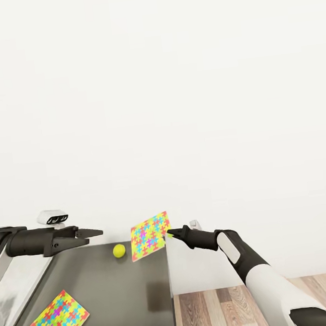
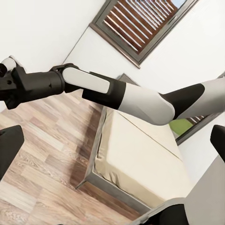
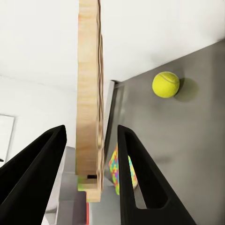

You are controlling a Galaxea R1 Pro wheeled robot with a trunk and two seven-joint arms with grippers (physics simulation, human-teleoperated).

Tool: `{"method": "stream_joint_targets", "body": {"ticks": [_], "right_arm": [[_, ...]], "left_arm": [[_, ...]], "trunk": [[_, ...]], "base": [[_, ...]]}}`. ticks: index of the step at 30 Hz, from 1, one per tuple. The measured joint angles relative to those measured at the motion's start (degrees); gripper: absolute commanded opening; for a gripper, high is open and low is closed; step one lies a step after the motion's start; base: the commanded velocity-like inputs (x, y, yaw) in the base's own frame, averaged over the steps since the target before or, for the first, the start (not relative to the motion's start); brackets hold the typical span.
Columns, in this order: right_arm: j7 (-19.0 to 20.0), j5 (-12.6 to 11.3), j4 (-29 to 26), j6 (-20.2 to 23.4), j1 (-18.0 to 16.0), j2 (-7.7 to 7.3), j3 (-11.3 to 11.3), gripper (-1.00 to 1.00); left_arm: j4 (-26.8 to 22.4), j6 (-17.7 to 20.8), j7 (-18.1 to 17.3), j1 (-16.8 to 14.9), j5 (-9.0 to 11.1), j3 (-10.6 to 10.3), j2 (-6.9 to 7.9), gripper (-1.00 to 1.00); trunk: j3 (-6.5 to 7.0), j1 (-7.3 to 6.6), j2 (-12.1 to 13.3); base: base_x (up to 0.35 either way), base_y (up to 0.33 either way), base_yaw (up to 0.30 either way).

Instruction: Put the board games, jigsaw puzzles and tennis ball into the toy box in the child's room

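Right gripper (image 1: 170,233): jaws clamped on one edge of a jigsaw puzzle (image 1: 150,235), held tilted and lifted above the far right corner of the dark grey table (image 1: 117,295); in the right wrist view the sheet (image 3: 89,98) stands edge-on between the two black fingers (image 3: 136,173), showing its pale wooden back. Tennis ball (image 1: 119,250): resting on the table just beside the held sheet, toward the left. Second jigsaw puzzle (image 1: 58,323): lying flat near the table's near left corner. Left gripper (image 1: 96,232): hovering over the table's far left part, holding nothing, jaws wide open. Bed (image 2: 140,161): cream top, standing on wood-plank floor (image 2: 42,154), seen in the left wrist view
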Motion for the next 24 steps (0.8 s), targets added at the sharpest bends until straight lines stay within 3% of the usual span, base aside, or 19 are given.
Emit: {"method": "stream_joint_targets", "body": {"ticks": [13,24], "right_arm": [[0.0,0.0,0.0,0.0,0.0,0.08,0.0,-1.00],[0.0,0.0,0.0,0.0,0.1,0.02,0.0,-1.00]], "left_arm": [[0.0,0.0,0.0,0.0,0.0,0.2,0.00,1.00],[0.0,0.0,0.0,0.0,0.0,0.0,-0.02,1.00]], "trunk": [[3.55,-2.86,5.2],[4.52,-2.86,5.2]], "base": [[0.000,0.000,0.000],[0.000,0.000,0.000]]}}
